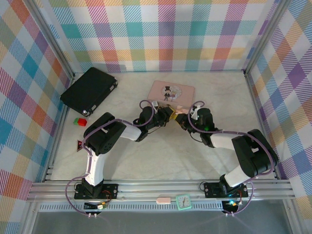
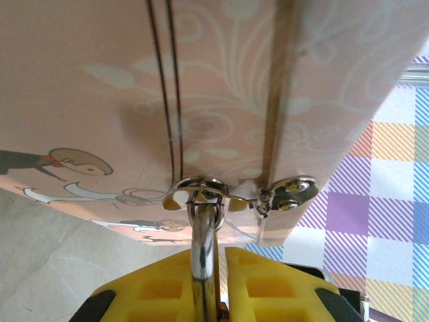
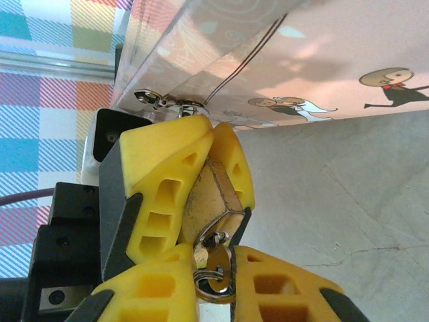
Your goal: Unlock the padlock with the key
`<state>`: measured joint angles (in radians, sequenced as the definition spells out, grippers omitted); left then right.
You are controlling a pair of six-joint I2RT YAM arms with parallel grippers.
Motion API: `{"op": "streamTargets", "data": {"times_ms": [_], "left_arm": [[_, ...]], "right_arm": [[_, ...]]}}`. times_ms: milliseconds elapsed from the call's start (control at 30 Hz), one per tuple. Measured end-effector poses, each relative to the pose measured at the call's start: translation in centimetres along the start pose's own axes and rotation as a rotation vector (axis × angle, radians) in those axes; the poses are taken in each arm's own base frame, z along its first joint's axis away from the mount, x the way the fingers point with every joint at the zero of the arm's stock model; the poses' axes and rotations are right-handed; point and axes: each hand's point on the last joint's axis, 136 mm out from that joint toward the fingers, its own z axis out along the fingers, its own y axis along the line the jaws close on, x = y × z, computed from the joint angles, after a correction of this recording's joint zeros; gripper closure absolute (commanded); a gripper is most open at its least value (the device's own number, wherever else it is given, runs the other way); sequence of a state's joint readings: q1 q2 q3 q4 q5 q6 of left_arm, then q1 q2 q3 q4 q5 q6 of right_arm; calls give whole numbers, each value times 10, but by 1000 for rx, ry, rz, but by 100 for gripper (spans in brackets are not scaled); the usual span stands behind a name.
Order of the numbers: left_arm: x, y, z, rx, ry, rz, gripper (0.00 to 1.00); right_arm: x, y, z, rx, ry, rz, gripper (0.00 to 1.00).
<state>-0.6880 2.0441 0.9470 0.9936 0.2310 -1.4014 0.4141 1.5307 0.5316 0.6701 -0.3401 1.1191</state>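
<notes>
1. Right wrist view is showing the crux. The right gripper [image 3: 213, 260] is pinching the key [image 3: 216, 270] between narrow-set pads, and the padlock [image 3: 209, 201] is sitting directly at 12 o'clock from it, touching.
2. The left gripper [image 3: 201, 176] is clamping the padlock's brass body from both sides. So the left arm is doing the holding, and the right arm is the one at the keyhole end.
3. The padlock's long axis is running from about 5 o'clock up to 11 o'clock in that view. Its keyhole end is facing down toward the right gripper, and its shackle end is pointing up at the hasp [image 3: 166, 104] on the pink tin [image 3: 322, 60].
4. The key is lying along nearly the same line, with bow and ring at 6 o'clock and blade pointing to 12 into the lock's base. I cannot tell how deep it is sitting, since the yellow pads are covering it.
5. Left wrist view is showing the other end. The silver shackle [image 2: 203, 248] is rising straight to 12 o'clock between the left gripper's pads and passing through the hasp loop.
6. Top external view is placing all of this at the tin's near edge, at 12 o'clock from the arm bases. The two grippers are meeting nose to nose over the table [image 1: 146, 161].
7. To my eye the coming move is a twist of the key about that shared axis, so the key lining up with the lock is what counts.
</notes>
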Motion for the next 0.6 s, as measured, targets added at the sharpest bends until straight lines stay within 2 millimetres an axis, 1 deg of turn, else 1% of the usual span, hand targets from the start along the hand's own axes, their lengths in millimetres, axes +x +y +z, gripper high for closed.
{"op": "streamTargets", "data": {"times_ms": [33, 200, 433, 567, 600], "left_arm": [[0, 0, 0, 0, 0, 0, 100], [-1, -3, 0, 13, -6, 2, 100], [-6, -13, 2, 101, -22, -2, 100], [-7, -16, 2, 122, -29, -4, 100], [-7, -18, 2, 127, -27, -2, 100]], "right_arm": [[-1, 0, 0, -2, -2, 5, 100], [-5, 1, 0, -34, -2, 84, 100], [-13, 9, 0, -119, 41, 244, 100], [-14, 12, 1, -109, 62, 261, 77], [-14, 13, -1, -99, 60, 254, 73]]}}
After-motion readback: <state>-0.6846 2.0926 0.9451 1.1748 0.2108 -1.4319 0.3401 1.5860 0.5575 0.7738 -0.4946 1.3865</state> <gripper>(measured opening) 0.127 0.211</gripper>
